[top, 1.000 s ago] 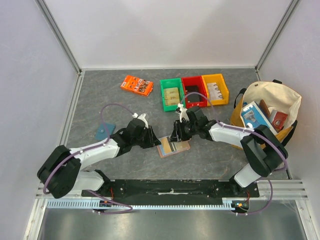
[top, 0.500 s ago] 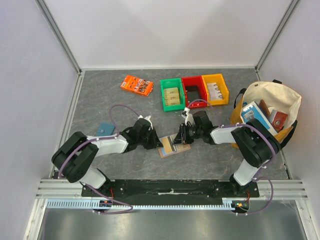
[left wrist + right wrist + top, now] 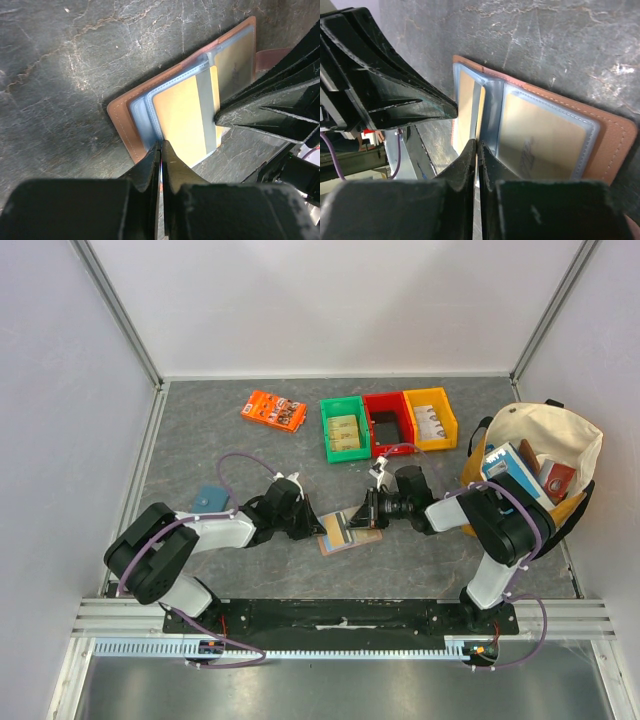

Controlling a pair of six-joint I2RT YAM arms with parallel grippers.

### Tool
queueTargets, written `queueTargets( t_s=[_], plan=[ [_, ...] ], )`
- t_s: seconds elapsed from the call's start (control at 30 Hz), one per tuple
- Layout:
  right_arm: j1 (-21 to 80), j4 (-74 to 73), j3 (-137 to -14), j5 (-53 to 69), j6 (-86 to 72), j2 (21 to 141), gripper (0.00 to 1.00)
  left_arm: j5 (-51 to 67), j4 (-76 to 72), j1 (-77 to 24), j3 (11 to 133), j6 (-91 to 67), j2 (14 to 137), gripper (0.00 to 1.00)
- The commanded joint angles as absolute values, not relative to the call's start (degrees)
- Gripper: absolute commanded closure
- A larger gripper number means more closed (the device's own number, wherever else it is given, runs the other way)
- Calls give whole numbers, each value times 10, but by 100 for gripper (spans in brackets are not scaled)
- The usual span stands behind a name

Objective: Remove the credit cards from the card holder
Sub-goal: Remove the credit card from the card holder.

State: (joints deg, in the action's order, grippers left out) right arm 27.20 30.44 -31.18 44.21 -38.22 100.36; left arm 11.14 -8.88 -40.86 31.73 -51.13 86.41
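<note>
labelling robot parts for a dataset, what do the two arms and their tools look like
The left arm and right arm have white link shells, black joints and a looping purple cable each. The left tool and right tool are black, with thin tapered fingers.

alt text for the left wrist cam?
An open tan card holder lies on the dark table, a yellow card with a grey stripe showing in its clear sleeves. The left gripper, shut, sits at the holder's near edge; the right gripper points in from the right, its tip at the card.
</note>
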Motion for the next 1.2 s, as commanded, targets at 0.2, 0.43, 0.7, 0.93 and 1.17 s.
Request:
queueTargets(
  t_s=[0.2, 0.43, 0.7, 0.93, 1.17],
  plan=[
    [251, 353, -296, 482, -391, 1007, 100, 98, -67, -405, 299, -521, 873, 98],
    [242, 309, -299, 472, -363, 1009, 100, 95, -57, -400, 298, -512, 846, 98],
    [240, 245, -312, 445, -328, 995, 100, 105, -44, -400, 319, -497, 819, 94],
    [240, 232, -318, 449, -320, 999, 100, 162, -71, -410, 360, -478, 816, 84],
    [241, 229, -321, 451, -318, 998, 100, 165, -71, -413, 380, -470, 880, 86]
  ],
)
